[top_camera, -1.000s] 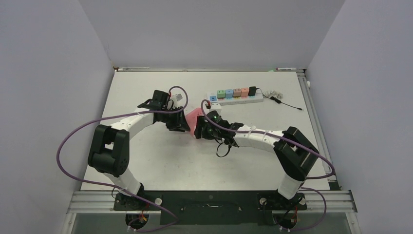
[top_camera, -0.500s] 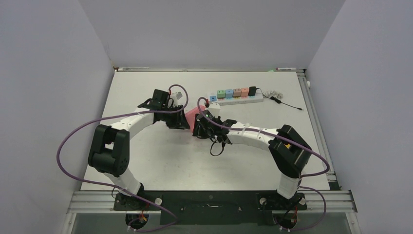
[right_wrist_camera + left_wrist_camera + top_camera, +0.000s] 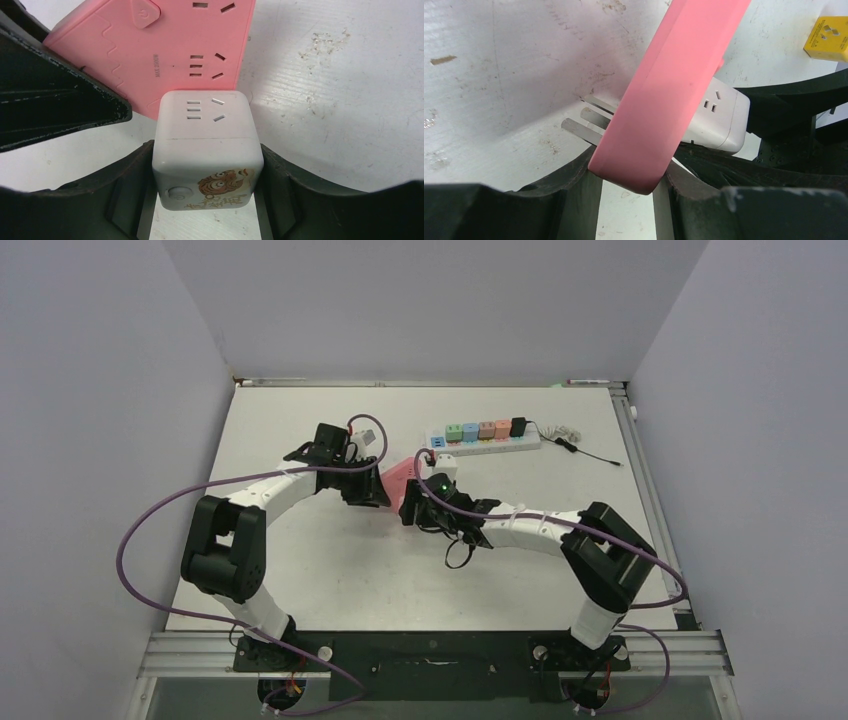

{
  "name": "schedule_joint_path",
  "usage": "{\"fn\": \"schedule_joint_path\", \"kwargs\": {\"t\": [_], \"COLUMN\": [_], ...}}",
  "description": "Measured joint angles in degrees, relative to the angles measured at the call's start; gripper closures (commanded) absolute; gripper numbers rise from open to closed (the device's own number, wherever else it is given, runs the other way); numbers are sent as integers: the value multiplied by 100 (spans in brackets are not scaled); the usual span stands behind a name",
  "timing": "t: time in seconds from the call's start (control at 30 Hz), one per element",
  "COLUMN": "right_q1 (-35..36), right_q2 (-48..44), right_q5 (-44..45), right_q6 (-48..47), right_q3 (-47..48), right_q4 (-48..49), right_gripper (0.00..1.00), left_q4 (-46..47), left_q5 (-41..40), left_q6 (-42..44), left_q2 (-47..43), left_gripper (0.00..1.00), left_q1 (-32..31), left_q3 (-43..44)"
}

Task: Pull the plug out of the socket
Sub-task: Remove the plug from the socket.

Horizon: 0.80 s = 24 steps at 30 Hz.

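Plug point(image 3: 207, 145) still in socket point(image 3: 165, 55)

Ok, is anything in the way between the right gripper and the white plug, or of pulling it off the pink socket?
Nothing visible. The right gripper clamps the white plug, the left gripper holds the pink socket, and the plug's prongs are hidden in the socket.
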Motion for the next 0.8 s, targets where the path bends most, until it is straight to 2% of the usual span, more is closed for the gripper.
{"fn": "schedule_joint_path", "kwargs": {"t": [0.33,0.6,0.8], "right_q1": [-101,-103,-101], "right_q2": [-568,-612,-431], "right_q5": [-573,-597,-577], "right_q6": [-680,-772,-518], "right_q3": [-662,-667,-319], "right_q4": [466,433,-2], "right_gripper": [95,95,95], "left_q4": [-411,-472,-461], "left_q5": [367,439,396], "left_q6": [-85,-118,-111], "left_q2": [0,0,0], "left_gripper": [100,100,100], "left_q1": [7,33,61], "left_q3": [0,0,0]}}
